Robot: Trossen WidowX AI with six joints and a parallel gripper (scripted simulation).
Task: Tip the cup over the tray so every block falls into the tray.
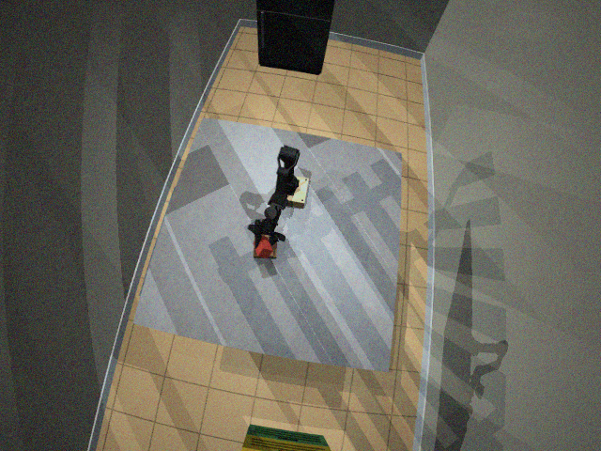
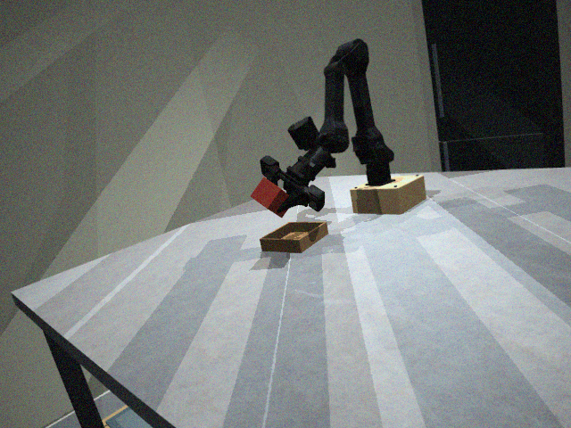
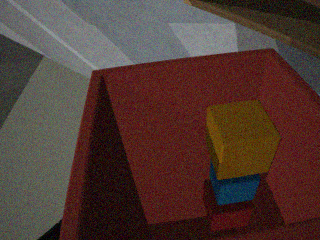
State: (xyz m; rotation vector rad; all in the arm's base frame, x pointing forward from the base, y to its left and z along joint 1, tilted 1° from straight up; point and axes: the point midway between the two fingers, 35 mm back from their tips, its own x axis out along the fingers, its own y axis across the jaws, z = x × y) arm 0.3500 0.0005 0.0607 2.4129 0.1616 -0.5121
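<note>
The red cup [image 1: 263,246] [image 2: 268,196] [image 3: 165,135] is suspended above the wooden tray [image 1: 256,255] [image 2: 281,247] [image 3: 260,21], apart from it, and is held tilted; the gripper [image 1: 266,239] [image 2: 294,199] is clamped on the cup. In the wrist view the cup's interior is visible past its rim; a yellow block [image 3: 244,140], a blue block [image 3: 236,190] and a red block [image 3: 231,217] are located inside; the yellow block overlaps the blue block in this view, and the blue block appears between the yellow and the red; whether the blocks touch one another cannot be determined.

The tray rests upright on the table [image 1: 310,310] [image 2: 368,285], open side up; its floor is partly visible in the exterior view, and a portion of its wall enters the upper right corner of the wrist view. The black arm [image 1: 281,189] [image 2: 334,99] rises from a pale wooden base block [image 1: 302,194] [image 2: 412,194], bends at its top joint and descends toward the cup; the base block stands on the table, well apart from the tray. Striped light and shadow cross the tabletop; a black cabinet [image 1: 291,46] [image 2: 498,92] stands beyond the table, on the base-block side; a green and yellow object [image 1: 286,437] lies at the lower edge of the top view.
</note>
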